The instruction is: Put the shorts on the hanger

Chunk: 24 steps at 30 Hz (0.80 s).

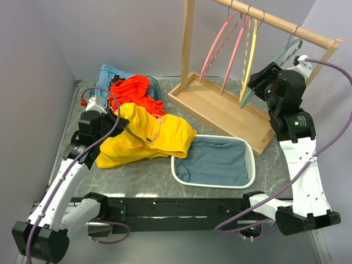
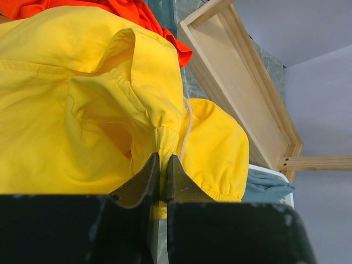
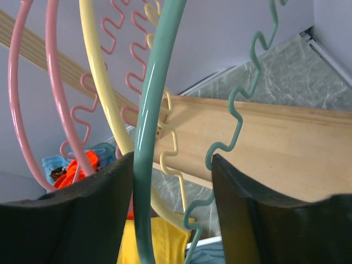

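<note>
Shorts pinched, hanger bracketed.
Left gripper [image 2: 162, 160] closed tight on a fold of the shorts [image 1: 149, 135], heaped on the table, likely for lifting. Right gripper [image 3: 173, 159] wide open around the teal hanger [image 3: 155, 82] on the rack [image 1: 220, 107], not clamped. Yellow hanger [image 3: 104, 82] and pink hangers [image 3: 58, 82] crowd alongside; orange garment [image 1: 135, 91] touches the shorts.
</note>
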Motion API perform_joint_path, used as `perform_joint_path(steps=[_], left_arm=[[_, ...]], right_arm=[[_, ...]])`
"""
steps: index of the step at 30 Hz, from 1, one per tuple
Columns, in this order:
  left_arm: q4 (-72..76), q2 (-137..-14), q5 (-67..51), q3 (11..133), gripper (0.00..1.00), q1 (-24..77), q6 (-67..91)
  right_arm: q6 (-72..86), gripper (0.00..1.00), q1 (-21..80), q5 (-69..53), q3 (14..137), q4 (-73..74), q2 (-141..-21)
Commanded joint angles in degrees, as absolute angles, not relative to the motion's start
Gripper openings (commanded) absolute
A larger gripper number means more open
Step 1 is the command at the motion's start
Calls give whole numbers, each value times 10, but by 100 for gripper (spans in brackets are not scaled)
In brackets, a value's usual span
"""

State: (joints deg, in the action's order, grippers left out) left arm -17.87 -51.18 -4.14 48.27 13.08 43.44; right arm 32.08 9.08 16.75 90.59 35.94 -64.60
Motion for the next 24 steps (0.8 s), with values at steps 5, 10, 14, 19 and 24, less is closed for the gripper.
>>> perform_joint_path(steps=[5,10,14,19,24], left_arm=[[-153,-496,-47,496,9,128,420],[-153,-497,-49,498,8,128,419],[-151,-499,-52,497,8,128,420],[-149,-503,-55,494,8,128,422],[-151,-501,-54,494,8,128,420]], right_arm=[[329,37,72,141,896,300,-617],[305,0,72,160,902,319,-609],[262,0,73,154,897,311,-590],[218,0,73,106,883,273,-570],[207,0,73,65,862,236,-555]])
